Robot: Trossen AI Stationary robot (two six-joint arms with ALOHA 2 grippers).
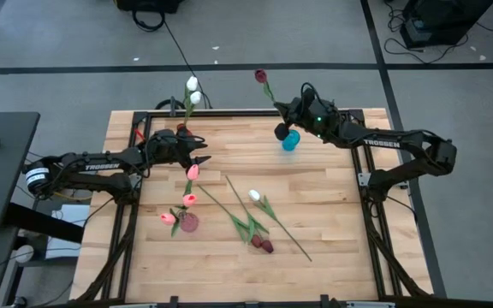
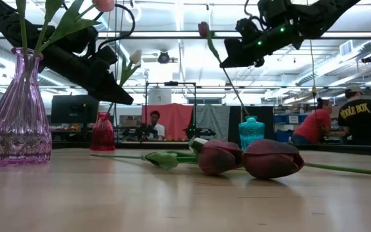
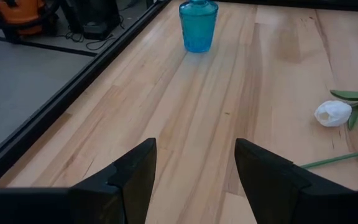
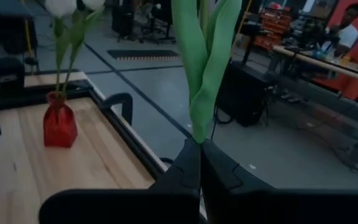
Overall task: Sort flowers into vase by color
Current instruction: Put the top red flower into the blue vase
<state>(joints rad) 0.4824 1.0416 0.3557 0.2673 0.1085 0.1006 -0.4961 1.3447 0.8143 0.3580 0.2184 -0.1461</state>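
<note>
My right gripper [image 1: 281, 118] hangs over the table's far side above the blue vase [image 1: 290, 140], shut on a maroon tulip [image 1: 261, 76]. The tulip's stem slants down to the blue vase's mouth [image 2: 246, 116]; whether it is inside, I cannot tell. A red vase [image 4: 59, 127] at the far left holds two white tulips [image 1: 193, 90]. A purple vase [image 2: 18, 116] near the left holds pink tulips [image 1: 191, 184]. One white tulip [image 1: 254, 196] and two maroon tulips [image 2: 250, 158] lie flat on the table. My left gripper [image 3: 194, 180] stands open beside the red vase, holding nothing. My right gripper pinches the maroon tulip's green stem and leaves [image 4: 199, 132] between its two shut fingers. The fingers come nearly level from the table's right and lie across the stem. The tulip stands tilted, its head [image 2: 203, 29] above the gripper and its stem slanting down below.
A black frame rail [image 1: 246, 112] runs along the table's far edge. Bare wood lies in the middle and right of the table [image 1: 332, 222]. People stand at benches [image 2: 359, 119] in the room beyond.
</note>
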